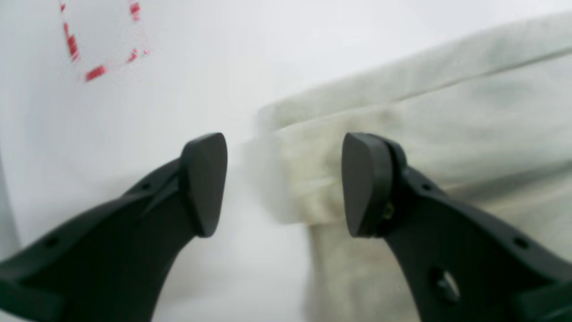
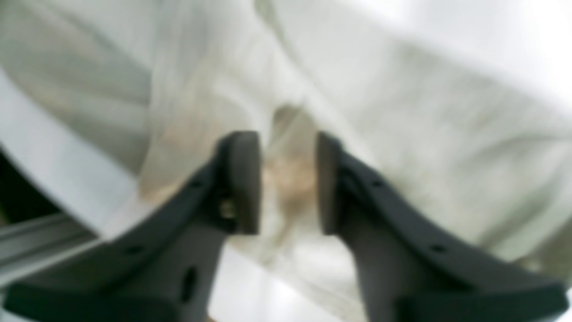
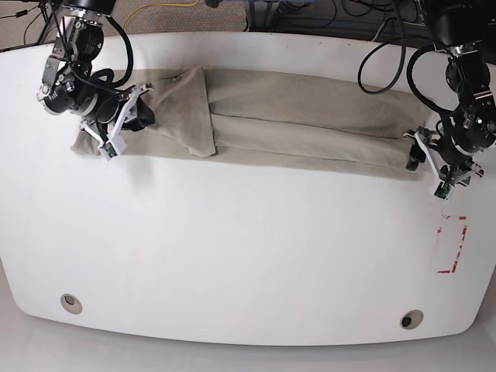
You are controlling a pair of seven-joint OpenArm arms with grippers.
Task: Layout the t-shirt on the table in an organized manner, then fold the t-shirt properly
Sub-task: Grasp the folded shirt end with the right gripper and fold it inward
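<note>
The counter (image 3: 248, 256) fills the base view, white and glossy, and the t-shirt (image 3: 294, 124) lies across its upper part as a long narrow band, folded lengthwise, running from upper left to the right edge, with a flap doubled over near the left end. Only this view shows the whole band, both arms and the two grommet holes (image 3: 70, 303) near the bottom. A red mark (image 3: 451, 244) sits at the lower right of the base view; the left wrist view catches it at its upper left, well apart from the cloth. The left claw (image 1: 283, 183) stands wide apart, its pads straddling the shirt's folded corner, without closing on it. The right claw (image 2: 288, 183), at the band's left end in the base view, is narrower, with a bunched ridge of cloth between its pads; that view is blurred, so whether it grips cannot be told.
</note>
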